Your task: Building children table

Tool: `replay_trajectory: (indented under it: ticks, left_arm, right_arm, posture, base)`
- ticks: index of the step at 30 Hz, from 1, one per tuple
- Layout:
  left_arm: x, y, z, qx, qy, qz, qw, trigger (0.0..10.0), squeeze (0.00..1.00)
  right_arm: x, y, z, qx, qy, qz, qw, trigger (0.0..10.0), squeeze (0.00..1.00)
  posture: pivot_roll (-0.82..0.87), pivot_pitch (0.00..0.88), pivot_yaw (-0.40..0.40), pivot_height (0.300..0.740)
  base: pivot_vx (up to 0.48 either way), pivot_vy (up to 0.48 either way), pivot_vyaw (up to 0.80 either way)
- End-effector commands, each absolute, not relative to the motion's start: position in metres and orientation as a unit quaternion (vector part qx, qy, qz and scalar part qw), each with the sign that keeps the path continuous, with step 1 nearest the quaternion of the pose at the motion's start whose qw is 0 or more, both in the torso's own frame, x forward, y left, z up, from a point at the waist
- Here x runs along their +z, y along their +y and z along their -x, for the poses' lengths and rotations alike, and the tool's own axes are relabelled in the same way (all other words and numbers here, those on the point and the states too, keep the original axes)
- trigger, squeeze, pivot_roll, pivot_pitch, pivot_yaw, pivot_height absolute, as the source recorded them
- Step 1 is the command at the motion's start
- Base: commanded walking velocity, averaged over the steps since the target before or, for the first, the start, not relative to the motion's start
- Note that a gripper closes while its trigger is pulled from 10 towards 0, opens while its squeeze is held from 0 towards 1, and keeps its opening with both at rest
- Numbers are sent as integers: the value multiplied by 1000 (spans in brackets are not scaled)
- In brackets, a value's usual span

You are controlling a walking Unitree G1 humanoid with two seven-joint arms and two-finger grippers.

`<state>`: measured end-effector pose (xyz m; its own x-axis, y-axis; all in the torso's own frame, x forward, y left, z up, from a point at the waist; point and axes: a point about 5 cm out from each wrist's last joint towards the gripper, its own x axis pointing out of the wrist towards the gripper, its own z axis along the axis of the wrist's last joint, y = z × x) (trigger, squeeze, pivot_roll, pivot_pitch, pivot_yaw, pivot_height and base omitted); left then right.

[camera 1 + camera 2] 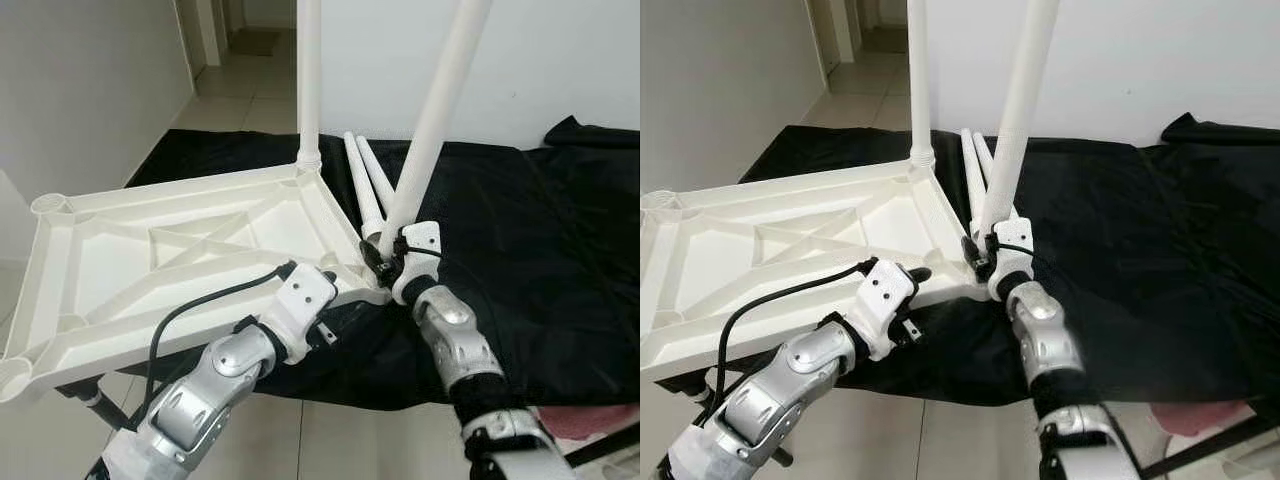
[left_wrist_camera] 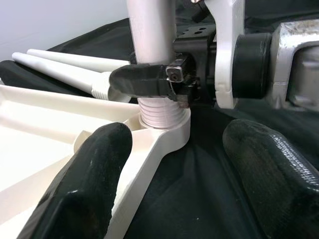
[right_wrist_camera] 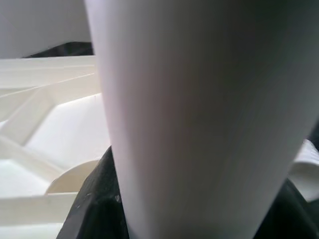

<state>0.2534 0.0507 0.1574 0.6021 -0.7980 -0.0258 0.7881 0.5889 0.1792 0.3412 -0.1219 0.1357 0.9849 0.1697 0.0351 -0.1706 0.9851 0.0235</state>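
— Leg [image 1: 432, 120] in the right pincer [image 1: 385, 255]: where does it sit?

— Centre of the head view, leaning up toward the top right. Its threaded foot meets the near corner socket of the upturned tabletop [image 1: 180, 250], and the right pincer is clamped around it just above the thread.

— The left pincer [image 2: 169, 164]?

— Spread wide, holding nothing, beside that same corner.

— How will it handle?

— Hollow plastic, I judge: light, stiff, smooth enough to slip while twisting. Gripping low by the thread looks best. One leg [image 1: 309, 70] already stands at the far corner; two spare legs [image 1: 362, 170] lie on the black-draped surface [image 1: 540, 230].
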Motion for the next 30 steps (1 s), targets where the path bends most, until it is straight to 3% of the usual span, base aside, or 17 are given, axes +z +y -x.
replay_trajectory:
  ticks: [1,3,10,17,18,19,26,27,30]
  left_arm:
    - [153,49,-249,-492,-19,-93,865,10000,0]
    - [153,48,-249,-492,-19,-93,865,10000,0]
    - [152,49,-248,-491,-19,-93,866,10000,0]
    - [152,48,-248,-493,-19,-95,864,10000,0]
    - [152,48,-248,-493,-19,-95,864,10000,0]
    - [152,48,-249,-493,-20,-96,864,10000,0]
    - [151,48,-248,-495,-19,-97,863,10000,0]
    - [151,48,-248,-496,-18,-98,863,10000,0]
    - [151,48,-249,-496,-19,-98,863,10000,0]
  right_arm:
    - [118,-122,-328,9,33,-34,999,10000,0]
    - [119,-117,-321,-18,28,-35,999,10000,0]
    - [119,-90,-305,9,25,-39,999,10000,0]
    - [123,-94,-302,-5,21,-36,999,10000,0]
    - [125,-95,-301,-8,16,-39,999,10000,380]
    - [128,-95,-300,-4,8,-47,999,10000,1000]
    - [140,-104,-298,11,-35,-49,998,10000,1000]
    - [142,-112,-303,41,-37,-49,997,10000,0]
    - [144,-118,-306,70,-43,-49,995,10000,0]
  posture:
    - [29,17,5,740]
    - [29,17,5,740]
    - [36,12,-3,740]
    - [33,3,-3,740]
    - [33,0,-3,740]
    - [33,0,-3,740]
    - [30,0,1,740]
    - [25,0,4,740]
    - [25,0,4,740]
  base:
    - [0,0,0]
    - [0,0,0]
    - [0,0,0]
    - [0,0,0]
    - [0,0,0]
    - [0,0,0]
    - [0,0,0]
    - [0,0,0]
    - [0,0,0]
